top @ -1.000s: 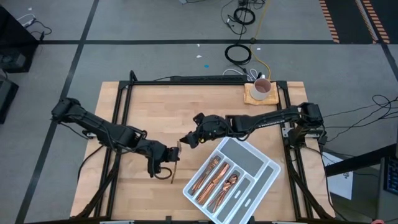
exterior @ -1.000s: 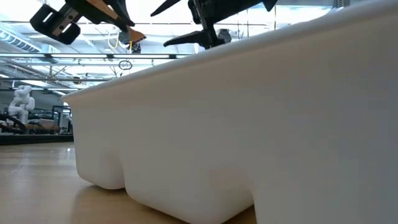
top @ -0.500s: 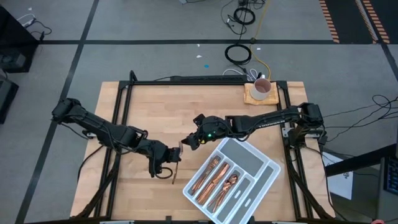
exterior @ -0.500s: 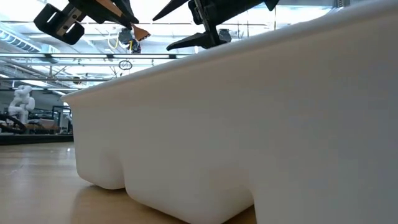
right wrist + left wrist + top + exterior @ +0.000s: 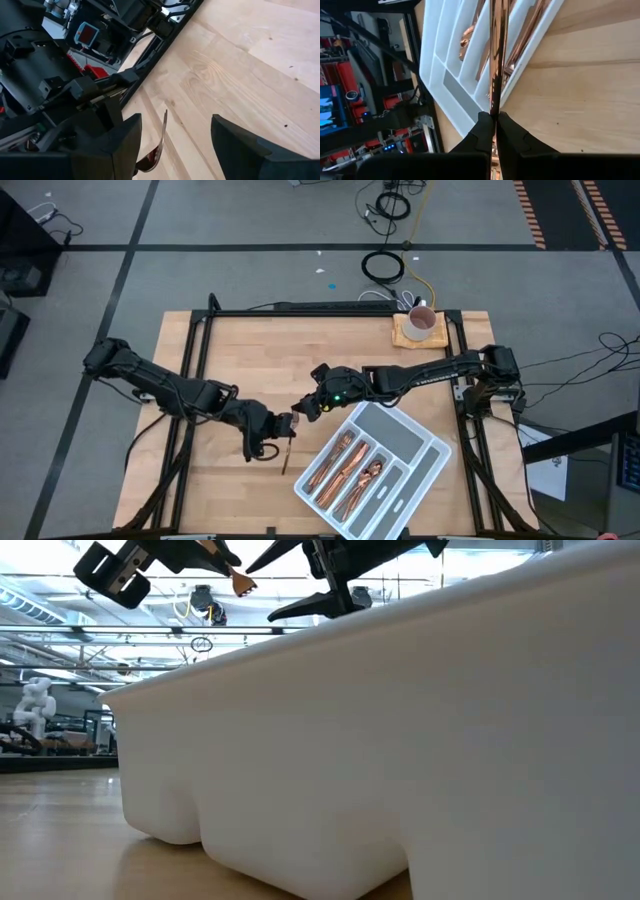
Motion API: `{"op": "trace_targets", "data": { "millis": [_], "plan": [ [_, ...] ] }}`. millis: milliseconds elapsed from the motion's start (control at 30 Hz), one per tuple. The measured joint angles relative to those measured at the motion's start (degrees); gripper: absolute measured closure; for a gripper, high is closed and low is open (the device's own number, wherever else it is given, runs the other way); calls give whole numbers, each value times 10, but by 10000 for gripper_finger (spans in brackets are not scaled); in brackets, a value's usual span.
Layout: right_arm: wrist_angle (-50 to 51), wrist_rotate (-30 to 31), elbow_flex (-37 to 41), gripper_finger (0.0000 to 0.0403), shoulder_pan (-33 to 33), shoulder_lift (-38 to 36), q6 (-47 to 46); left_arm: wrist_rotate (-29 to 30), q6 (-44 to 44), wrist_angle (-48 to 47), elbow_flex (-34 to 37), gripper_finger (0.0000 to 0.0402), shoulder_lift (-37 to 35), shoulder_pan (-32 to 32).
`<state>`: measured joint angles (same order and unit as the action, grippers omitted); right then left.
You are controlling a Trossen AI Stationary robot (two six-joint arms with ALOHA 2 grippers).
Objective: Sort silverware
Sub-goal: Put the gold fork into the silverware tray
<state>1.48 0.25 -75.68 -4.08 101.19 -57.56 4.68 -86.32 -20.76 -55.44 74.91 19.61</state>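
Wooden table [image 5: 250, 350]; left gripper [image 5: 284, 424] pinching silverware [image 5: 496, 65]

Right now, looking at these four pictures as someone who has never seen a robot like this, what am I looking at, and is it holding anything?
These are two dark robot arms working at a wooden table. One picture looks straight down from above, one sits at table height, so the white tray fills it, and two come from cameras on the arms' wrists.

The left claw is shut on a slim copper piece of silverware, lifted just beside the tray. The left wrist picture looks along that piece toward the tray's compartments; which kind of piece it is I cannot tell.

The right claw waits close by, open and empty. More copper silverware already lies in the tray's long compartments. At the table's far edge a white mug stands on a small wooden coaster.
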Motion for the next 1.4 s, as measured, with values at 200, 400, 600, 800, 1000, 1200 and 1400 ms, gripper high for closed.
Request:
{"op": "trace_targets", "data": {
  "millis": [200, 400, 600, 800, 1000, 1200, 1400],
  "plan": [
    [0, -1, 0, 183, 0, 0, 14, -13, -1, 13, 0, 389, 0, -12],
    [0, -1, 0, 229, 0, 0, 33, -15, -1, 24, 0, 389, 0, -16],
    [1, -7, 0, 325, 0, 0, 52, -15, -1, 24, 0, 389, 0, -17],
    [-1, -32, 0, 394, 0, 0, 59, -15, -2, 23, 0, 389, 0, -17],
    [-1, -2, 0, 402, -4, 0, 27, 7, 2, 21, 0, 388, 0, -16],
    [11, 51, 0, 402, -8, 0, -1, 19, 118, 26, 0, 388, 0, -11],
    [16, 103, 0, 402, -24, 0, -14, 26, 182, 23, 0, 368, 0, -3]
  ]
}}
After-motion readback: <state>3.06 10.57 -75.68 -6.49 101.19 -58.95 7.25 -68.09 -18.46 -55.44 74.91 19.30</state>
